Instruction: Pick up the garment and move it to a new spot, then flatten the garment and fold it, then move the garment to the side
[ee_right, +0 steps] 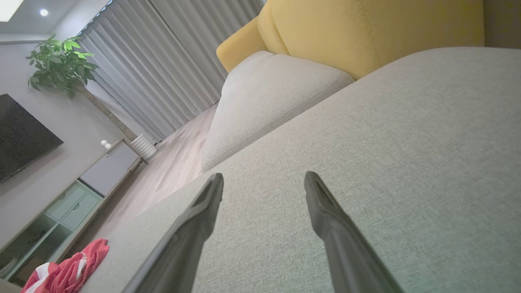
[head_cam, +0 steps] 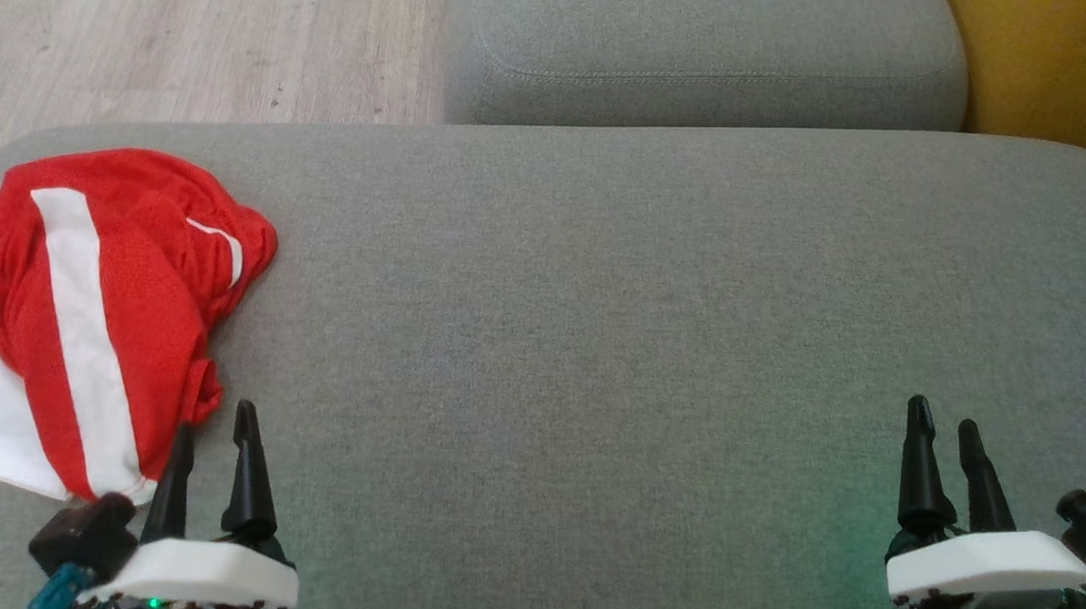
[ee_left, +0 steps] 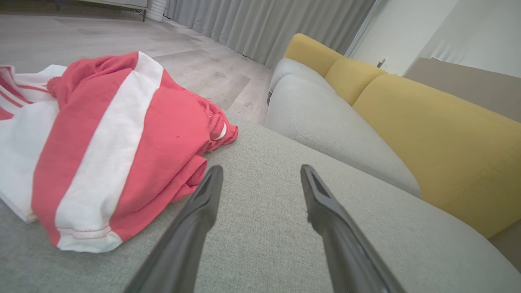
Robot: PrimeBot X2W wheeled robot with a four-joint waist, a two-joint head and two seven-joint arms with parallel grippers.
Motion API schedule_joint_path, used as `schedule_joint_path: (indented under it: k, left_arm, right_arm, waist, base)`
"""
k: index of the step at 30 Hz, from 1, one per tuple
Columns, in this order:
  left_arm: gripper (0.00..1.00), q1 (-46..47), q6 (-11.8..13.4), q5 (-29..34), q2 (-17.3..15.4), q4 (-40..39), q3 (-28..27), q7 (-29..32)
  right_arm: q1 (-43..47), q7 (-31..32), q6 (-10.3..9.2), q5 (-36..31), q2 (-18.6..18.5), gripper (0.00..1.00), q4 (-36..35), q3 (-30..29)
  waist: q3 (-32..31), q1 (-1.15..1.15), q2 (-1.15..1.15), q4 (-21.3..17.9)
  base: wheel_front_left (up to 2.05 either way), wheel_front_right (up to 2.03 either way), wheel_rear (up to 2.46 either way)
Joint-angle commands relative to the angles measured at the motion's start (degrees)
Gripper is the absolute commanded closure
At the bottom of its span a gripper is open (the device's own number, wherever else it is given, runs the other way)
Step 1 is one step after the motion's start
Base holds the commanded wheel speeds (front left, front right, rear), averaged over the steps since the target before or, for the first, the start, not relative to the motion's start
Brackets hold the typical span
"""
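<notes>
Seat (head_cam: 597, 347): broad grey cushion, and nearly all of it is bare. There's plenty of room in the middle and to the right for laying cloth out flat, and none of it is in use yet.

Garment (head_cam: 112, 313): red with white bands, bunched in a crumpled heap at the far left end of the seat, its white part reaching the left edge. It isn't lifted, spread or folded. By my reading the task is right at the start: the pick-up, the move to a new spot, the flattening, the folding and the final shift aside all remain.

Left gripper (head_cam: 216, 420): fingers spread wide with nothing between them. It hovers over the seat just near and right of the heap. From the wrist view the closest fold lies just beside one finger, and I can't tell whether they touch. This looks like the arm placed to make the first grab.

Right gripper (head_cam: 943, 414): also spread wide and empty, over bare cushion at the near right, well apart from the heap.

Stripes: one wide white band on the red cloth, thin red lines on the white part. No logo, label or lettering is legible from any view.
</notes>
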State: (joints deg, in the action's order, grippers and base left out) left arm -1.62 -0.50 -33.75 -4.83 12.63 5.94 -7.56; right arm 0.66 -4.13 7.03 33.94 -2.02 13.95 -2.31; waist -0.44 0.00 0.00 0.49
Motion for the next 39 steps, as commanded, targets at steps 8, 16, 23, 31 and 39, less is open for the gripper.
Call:
schedule_joint_path:
  k: [8, 16, 23, 31, 39]
  left_arm:
    - [0.00, 1.4, 0.7, 6.5, -1.3, -1.7, 0.3, -2.0]
    - [0.00, 1.4, 1.6, 11.3, -1.7, -1.7, 0.9, -3.3]
    - [0.00, 1.4, 2.6, 15.1, -1.9, -1.3, 1.2, -4.3]
    - [0.00, 1.4, 3.0, 19.8, -2.5, -1.5, 2.3, -4.6]
    - [0.00, 1.1, 4.0, 23.2, -2.1, -1.7, 2.5, -4.8]
  right_arm:
    - [-2.0, -1.4, 0.34, -6.7, -0.7, 0.00, -2.8, 1.2]
    - [-1.9, -1.9, 0.37, -12.5, -0.7, 0.00, -3.3, 2.1]
    - [-1.7, -2.5, 0.40, -17.2, -0.8, 0.00, -3.9, 2.8]
    - [-1.5, -3.2, 0.43, -22.4, -0.8, 0.00, -4.3, 3.3]
    - [-1.4, -3.7, 0.46, -28.4, -0.9, 0.00, -4.4, 3.6]
  waist:
    - [0.2, 0.00, 0.00, 0.2]
    - [0.0, 0.00, 0.00, 0.1]
    - [-0.1, 0.00, 0.00, 0.0]
    - [-0.2, 0.00, 0.00, -0.1]
    - [-0.2, 0.00, 0.00, -0.1]
  base:
    - [0.00, 0.00, 0.00]
    - [0.00, 0.00, 0.00]
    - [0.00, 0.00, 0.00]
    - [0.00, 0.00, 0.00]
    - [0.00, 0.00, 0.00]
